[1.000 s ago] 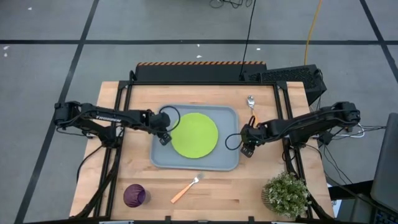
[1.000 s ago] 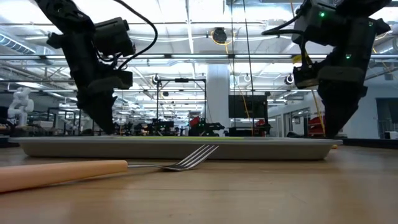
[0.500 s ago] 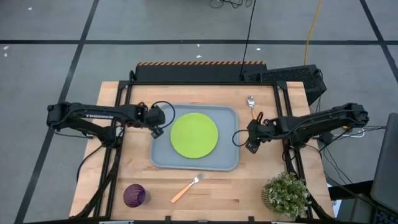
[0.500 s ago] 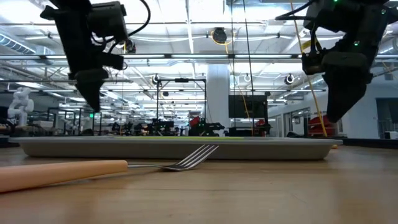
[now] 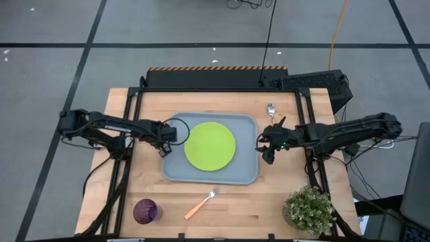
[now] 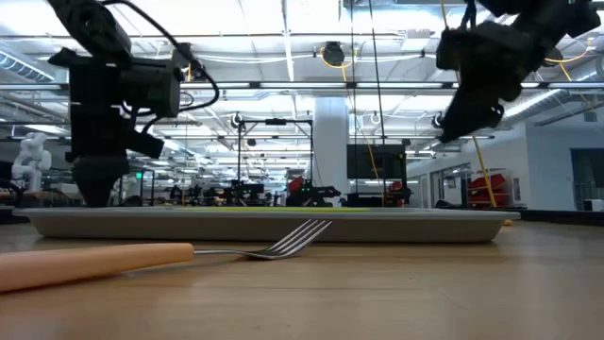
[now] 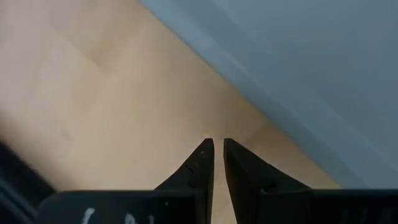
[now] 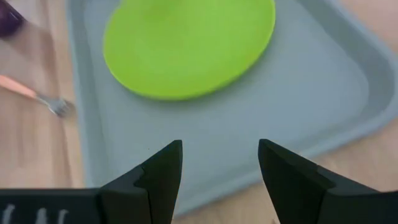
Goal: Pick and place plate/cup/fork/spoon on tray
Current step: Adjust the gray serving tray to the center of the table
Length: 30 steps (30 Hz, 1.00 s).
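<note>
The lime-green plate point(image 5: 209, 146) lies flat on the grey-blue tray point(image 5: 176, 168) in the middle of the table. It also shows in the right wrist view point(image 8: 186, 43). The purple cup point(image 5: 145, 210) stands near the table's front left. The fork point(image 5: 199, 204) lies on the wood in front of the tray, and its tines show in the low view point(image 6: 297, 236). The spoon point(image 5: 271, 109) lies beyond the tray's far right corner. My left gripper point(image 5: 164, 148) is shut and empty, over the wood just off the tray's left rim point(image 7: 249, 99). My right gripper point(image 5: 267, 156) is open and empty above the tray's right rim.
A potted plant point(image 5: 309, 210) stands at the table's near right corner. A black box point(image 5: 316, 84) sits at the far right edge. Bare wood shows in front of the tray, between the cup and the plant.
My left gripper has moved from over the tray's left part toward the table's left edge, rising and then coming down beside the rim. My right gripper has risen and tipped at the tray's right rim. Plate, fork, cup and spoon have stayed put.
</note>
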Motion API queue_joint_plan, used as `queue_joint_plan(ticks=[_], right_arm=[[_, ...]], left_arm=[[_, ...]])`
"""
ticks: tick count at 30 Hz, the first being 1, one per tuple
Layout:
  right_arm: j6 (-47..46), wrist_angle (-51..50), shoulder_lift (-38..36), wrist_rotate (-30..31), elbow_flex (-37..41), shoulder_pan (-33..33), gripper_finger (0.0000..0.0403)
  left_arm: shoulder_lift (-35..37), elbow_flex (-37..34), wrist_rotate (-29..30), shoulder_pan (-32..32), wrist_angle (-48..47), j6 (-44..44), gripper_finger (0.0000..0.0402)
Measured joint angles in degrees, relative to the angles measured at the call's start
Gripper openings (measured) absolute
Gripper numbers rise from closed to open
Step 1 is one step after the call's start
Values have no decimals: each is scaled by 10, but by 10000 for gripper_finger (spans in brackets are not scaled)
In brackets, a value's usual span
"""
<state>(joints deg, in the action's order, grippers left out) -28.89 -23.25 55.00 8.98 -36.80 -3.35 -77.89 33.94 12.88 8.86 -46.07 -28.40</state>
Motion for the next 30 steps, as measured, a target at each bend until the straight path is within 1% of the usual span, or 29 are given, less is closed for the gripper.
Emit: queue_joint_plan(ticks=[1, 4, 9, 12, 18, 30], right_arm=[[2, 5, -7, 0, 0, 3, 203], [8, 18, -27, 1, 0, 10, 203], [13, 6, -49, 4, 0, 27, 203], [15, 4, -51, 4, 0, 38, 203], [22, -2, -51, 4, 0, 51, 203], [22, -32, -51, 4, 0, 73, 203]], left_arm=[[-7, -4, -10, -1, 11, 0, 42], [-16, -3, -13, -8, 19, 1, 42], [-15, 0, -13, -32, 24, -17, 42], [-15, 4, -27, -47, 36, -28, 42], [-15, 4, -35, -77, 58, -46, 42], [-15, 4, -48, -116, 92, -67, 42]])
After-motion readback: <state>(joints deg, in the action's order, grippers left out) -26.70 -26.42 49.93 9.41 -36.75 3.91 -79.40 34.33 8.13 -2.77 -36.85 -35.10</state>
